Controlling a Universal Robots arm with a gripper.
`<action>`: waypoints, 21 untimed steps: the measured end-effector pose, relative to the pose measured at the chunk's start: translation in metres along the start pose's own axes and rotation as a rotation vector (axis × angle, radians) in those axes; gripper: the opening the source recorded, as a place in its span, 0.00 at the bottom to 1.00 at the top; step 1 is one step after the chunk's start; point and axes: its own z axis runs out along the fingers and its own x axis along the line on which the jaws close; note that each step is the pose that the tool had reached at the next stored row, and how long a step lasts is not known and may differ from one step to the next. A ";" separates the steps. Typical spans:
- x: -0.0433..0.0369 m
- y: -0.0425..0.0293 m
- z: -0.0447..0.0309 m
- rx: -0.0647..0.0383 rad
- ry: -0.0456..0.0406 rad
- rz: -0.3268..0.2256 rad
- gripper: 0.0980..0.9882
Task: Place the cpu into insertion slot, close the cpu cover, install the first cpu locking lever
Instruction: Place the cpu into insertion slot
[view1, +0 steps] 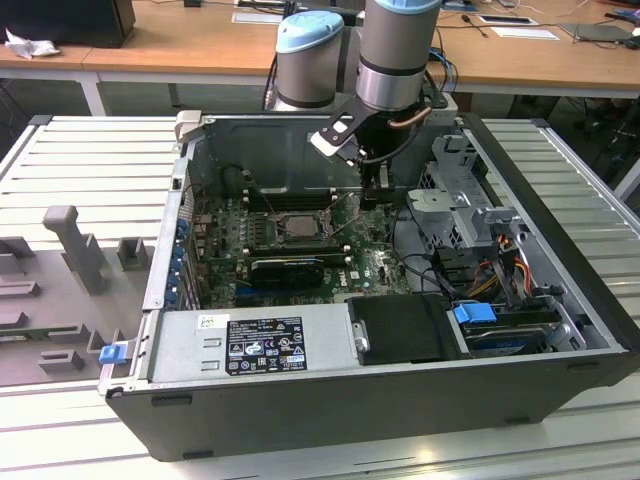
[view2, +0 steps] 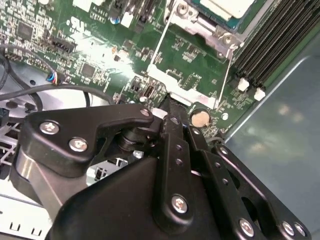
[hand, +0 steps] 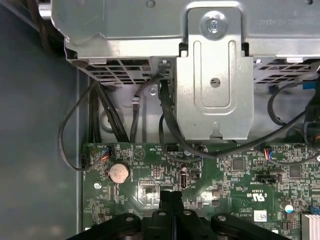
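Here we find the fingers (hand: 176, 202) of the gripper (view1: 381, 187) pressed together, nothing visibly held, low over the green board's (hand: 235, 180) edge. The cpu (view2: 227, 6) sits in the insertion slot (view2: 190, 20), toward the exterior view's left of them.

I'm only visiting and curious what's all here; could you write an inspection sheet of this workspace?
Surface: slatted metal table carrying an open computer case.
Job's things: insertion slot on the green board; in the second wrist view the pale cpu lies in it.
Clutter: grey fixture blocks on the table, exterior view's left.
Grippers: gripper shut, tip low over the board near a coin battery.
Cables: black wires loop past a metal bracket.
Surroundings: wooden desks behind the table.
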 end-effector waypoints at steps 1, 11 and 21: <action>0.0000 -0.0020 -0.0001 0.000 0.0001 0.000 0.01; -0.0004 -0.0283 -0.0012 0.000 0.0008 0.000 0.01; -0.0005 -0.0395 -0.0016 0.000 0.0009 0.000 0.01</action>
